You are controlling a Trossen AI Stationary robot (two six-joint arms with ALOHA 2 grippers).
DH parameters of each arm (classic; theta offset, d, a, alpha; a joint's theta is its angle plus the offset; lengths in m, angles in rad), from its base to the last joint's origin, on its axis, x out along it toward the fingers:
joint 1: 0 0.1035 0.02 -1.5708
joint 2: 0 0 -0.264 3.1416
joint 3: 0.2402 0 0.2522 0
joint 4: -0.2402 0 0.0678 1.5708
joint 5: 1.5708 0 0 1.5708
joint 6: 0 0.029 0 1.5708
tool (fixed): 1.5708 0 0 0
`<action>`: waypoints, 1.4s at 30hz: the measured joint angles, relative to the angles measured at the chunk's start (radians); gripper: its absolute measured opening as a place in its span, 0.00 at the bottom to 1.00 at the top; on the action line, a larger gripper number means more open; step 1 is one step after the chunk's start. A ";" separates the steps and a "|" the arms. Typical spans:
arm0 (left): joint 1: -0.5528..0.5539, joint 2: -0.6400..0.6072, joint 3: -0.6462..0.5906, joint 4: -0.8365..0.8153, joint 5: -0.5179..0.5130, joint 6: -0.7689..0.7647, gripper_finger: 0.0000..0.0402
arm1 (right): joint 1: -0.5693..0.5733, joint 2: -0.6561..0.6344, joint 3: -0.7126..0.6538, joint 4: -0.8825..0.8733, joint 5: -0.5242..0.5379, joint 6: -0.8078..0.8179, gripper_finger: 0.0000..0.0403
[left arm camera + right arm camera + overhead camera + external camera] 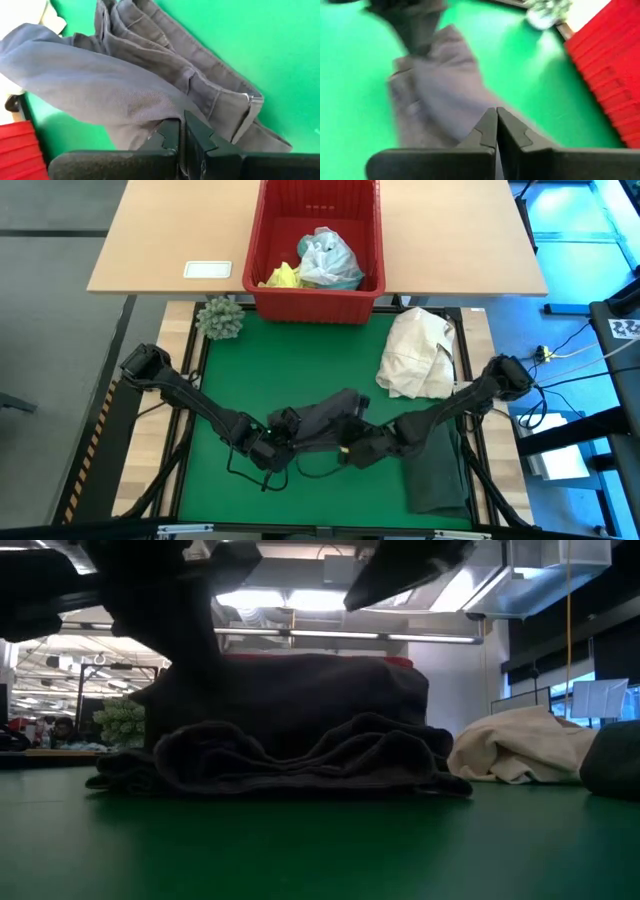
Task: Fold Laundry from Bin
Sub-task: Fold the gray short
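Both the left gripper (272, 442) and right gripper (352, 452) clenched the crumpled grey cloth garment (325, 420), which stretched crosswise between their jaws.

arms: dark, jointed, kinda chunky | left hand (181, 137): matte black toothed fingers | right hand (496, 131): same look | thin black cables trailing

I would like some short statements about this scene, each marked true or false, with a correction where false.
1. Both grippers are shut on the grey garment: left gripper, right gripper. True.
2. The red bin is empty. False: yellow and light turquoise cloth lie in it.
3. The cream-white bundle lies on the green mat. True.
4. The spiky green ball sits inside the bin. False: it sits outside, at the mat's corner.
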 joint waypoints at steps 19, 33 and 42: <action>0.002 0.021 0.000 -0.003 0.114 -0.022 0.00 | -0.170 0.073 -0.019 0.064 -0.453 0.021 0.00; 0.031 0.021 -0.002 -0.009 0.164 -0.111 0.10 | -0.066 0.242 -0.016 0.124 -0.450 0.155 0.00; 0.023 -0.056 -0.003 -0.129 0.179 -0.251 0.30 | -0.066 0.266 -0.015 0.127 -0.430 0.164 0.00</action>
